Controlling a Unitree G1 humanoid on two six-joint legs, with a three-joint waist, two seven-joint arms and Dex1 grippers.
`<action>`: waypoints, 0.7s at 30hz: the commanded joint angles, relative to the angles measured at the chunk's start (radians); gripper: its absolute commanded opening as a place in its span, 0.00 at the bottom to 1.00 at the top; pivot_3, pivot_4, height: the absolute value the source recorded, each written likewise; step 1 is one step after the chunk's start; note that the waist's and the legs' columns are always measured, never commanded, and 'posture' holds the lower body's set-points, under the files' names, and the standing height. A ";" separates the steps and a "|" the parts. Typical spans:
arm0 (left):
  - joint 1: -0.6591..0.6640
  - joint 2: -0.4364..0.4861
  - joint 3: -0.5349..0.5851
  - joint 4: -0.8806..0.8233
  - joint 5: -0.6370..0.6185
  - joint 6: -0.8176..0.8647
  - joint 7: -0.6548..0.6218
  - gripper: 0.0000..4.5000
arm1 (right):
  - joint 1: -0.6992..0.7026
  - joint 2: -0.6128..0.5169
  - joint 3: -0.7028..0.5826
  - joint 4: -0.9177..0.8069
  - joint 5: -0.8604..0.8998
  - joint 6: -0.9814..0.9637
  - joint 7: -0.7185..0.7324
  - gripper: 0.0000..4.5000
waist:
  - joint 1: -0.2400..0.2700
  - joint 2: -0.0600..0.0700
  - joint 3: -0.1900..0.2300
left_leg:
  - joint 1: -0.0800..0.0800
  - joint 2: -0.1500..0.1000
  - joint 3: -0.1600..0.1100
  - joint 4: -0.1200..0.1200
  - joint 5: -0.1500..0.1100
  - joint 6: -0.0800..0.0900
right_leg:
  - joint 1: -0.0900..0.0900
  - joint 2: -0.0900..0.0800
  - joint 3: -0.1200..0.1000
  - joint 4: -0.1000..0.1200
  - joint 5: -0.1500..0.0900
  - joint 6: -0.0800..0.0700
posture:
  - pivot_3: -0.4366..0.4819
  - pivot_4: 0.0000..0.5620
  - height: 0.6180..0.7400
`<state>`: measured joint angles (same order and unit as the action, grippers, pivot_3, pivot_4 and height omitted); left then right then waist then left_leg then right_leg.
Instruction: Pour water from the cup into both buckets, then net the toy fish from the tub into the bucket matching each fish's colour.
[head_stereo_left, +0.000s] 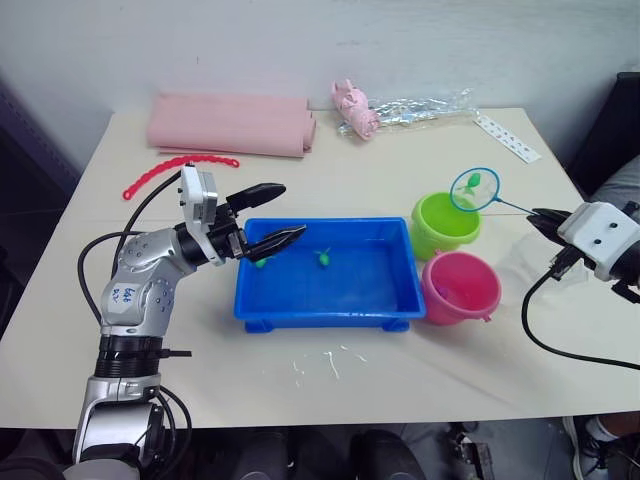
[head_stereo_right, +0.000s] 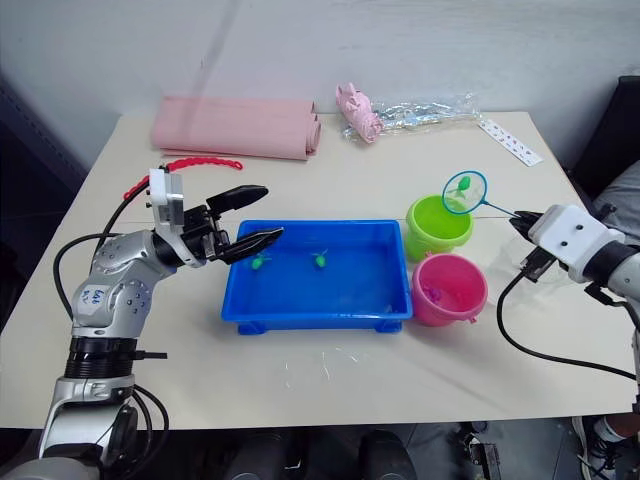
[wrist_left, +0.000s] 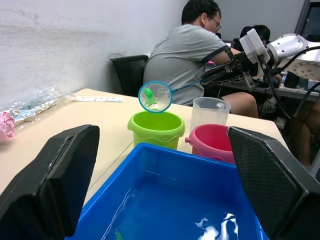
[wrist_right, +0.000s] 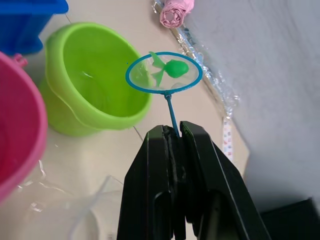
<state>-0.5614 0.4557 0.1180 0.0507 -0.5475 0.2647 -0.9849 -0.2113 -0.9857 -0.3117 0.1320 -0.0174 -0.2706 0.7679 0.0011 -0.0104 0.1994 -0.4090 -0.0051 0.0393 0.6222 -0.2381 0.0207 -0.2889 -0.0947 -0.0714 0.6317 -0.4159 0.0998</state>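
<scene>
Surface (head_stereo_left: 400, 400) carries the tub (head_stereo_left: 330, 300), two green fish (head_stereo_left: 323, 257) left in it; your left hand (head_stereo_left: 270, 215) hovers spread above its left end. Right hand (wrist_right: 172, 132) pinches the net (wrist_right: 164, 72), one netted fish (wrist_right: 175, 68) poised over the green bucket (head_stereo_left: 445, 222) for a colour-matched drop; pink bucket (head_stereo_left: 460, 287) beside.

Left arm's bent at the elbow, left gripper (head_stereo_left: 268, 220) reaching forward with fingers spread wide. Right gripper (wrist_right: 174, 131) is pinched tight, its arm reaching inward from the side.

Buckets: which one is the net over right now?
The green bucket. The net, held by the right hand with a green fish in it, hangs above its rim; the pink bucket sits nearer the robot.
</scene>
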 joint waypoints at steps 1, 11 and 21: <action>-0.012 -0.012 0.002 -0.005 0.000 -0.019 0.007 0.99 | 0.020 -0.063 0.003 0.010 -0.124 -0.205 -0.072 0.00 | 0.000 0.000 0.000 | 0.000 0.000 0.000 0.000 0.000 0.000 | 0.000 0.000 0.000 0.000 0.000 0.000 | 0.48 0.27 1.00; -0.013 -0.052 -0.007 0.023 0.009 -0.049 0.017 0.99 | 0.046 -0.191 0.024 0.043 -0.517 -0.484 -0.382 0.00 | -0.001 0.001 0.000 | 0.000 0.000 0.000 0.001 0.000 0.000 | 0.000 0.000 0.001 0.001 0.000 0.000 | 0.48 0.27 1.00; -0.009 -0.072 -0.011 0.030 0.017 -0.080 0.019 0.99 | 0.062 -0.132 0.023 0.041 -0.390 -0.426 -0.438 0.00 | -0.002 0.001 0.000 | 0.000 0.000 0.000 0.002 0.000 0.000 | 0.000 0.000 0.001 0.002 0.000 0.000 | 0.48 0.27 1.00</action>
<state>-0.5625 0.3736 0.0979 0.0926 -0.5302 0.2043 -0.9601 -0.1417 -1.1344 -0.2649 0.1966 -0.5153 -0.7195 0.3165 -0.0004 -0.0098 0.1997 -0.4088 -0.0048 0.0393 0.6238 -0.2377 0.0202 -0.2889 -0.0943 -0.0709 0.6338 -0.4160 0.0998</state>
